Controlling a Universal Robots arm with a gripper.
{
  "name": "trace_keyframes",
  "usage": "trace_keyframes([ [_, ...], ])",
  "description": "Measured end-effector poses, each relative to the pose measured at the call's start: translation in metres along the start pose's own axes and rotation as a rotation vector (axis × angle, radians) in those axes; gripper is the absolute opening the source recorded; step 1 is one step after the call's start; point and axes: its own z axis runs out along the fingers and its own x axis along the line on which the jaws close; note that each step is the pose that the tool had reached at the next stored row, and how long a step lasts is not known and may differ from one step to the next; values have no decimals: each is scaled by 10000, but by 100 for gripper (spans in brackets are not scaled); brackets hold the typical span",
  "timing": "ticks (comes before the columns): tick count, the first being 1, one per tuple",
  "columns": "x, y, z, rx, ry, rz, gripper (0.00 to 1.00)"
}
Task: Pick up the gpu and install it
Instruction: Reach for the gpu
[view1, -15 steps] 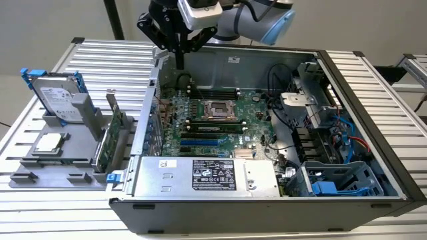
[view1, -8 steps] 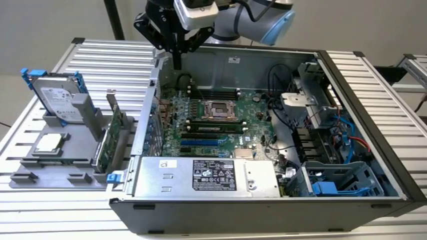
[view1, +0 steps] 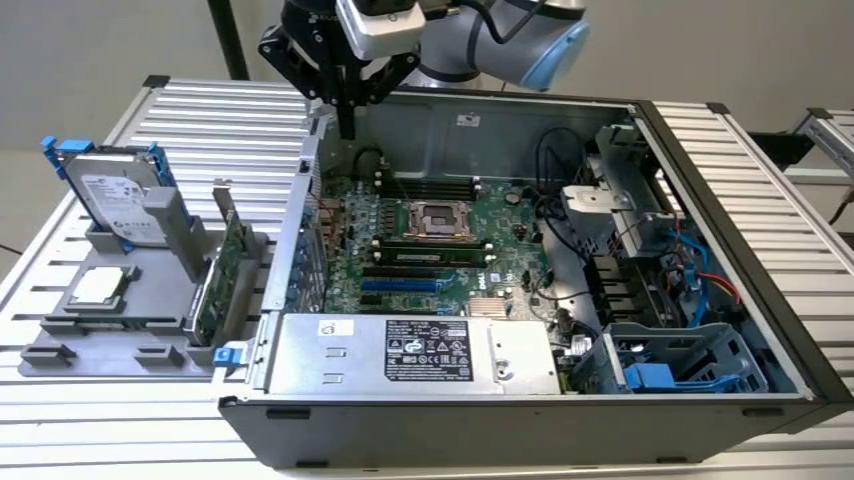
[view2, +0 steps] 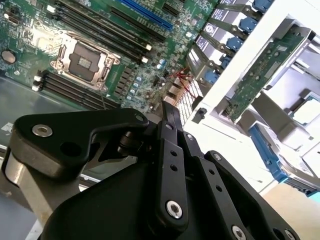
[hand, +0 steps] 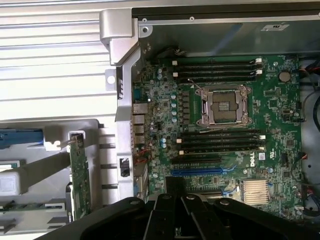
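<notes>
Pincer: the pincer (view1: 347, 127) hangs from the arm above the far corner of the computer case (view1: 747, 300), on the exterior view's left, fingers pointing down; in both wrist views (view2: 168, 107) (hand: 175, 181) they lie drawn together with nothing between them.
Gpu: the gpu (view1: 235, 262) stands on edge in a grey holder (view1: 94, 335) on the worktop (view1: 200, 110), just outside the case on the exterior view's left; it is also seen as a green card in both wrist views (view2: 256, 74) (hand: 79, 175). It is well apart from the pincer and untouched.
In the way: the case's slotted rear panel (view1: 299, 235) rises between the gpu and the motherboard (view1: 514, 225); a grey post of the holder stands just beside the card.
Around the gpu: a silver hard drive (view1: 114, 200) with blue rails stands upright in the same holder, and a processor chip (view1: 99, 286) lies flat in front of it.
Inside the case: the processor socket (view1: 438, 220) sits open, a blue slot (hand: 210, 171) lies bare near the heatsink, and a silver power supply (view1: 414, 350) runs along the near edge.
</notes>
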Motion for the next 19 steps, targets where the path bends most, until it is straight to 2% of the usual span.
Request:
trace_keyframes([
  [19, 171, -12, -4, 0, 0, -1, 0],
])
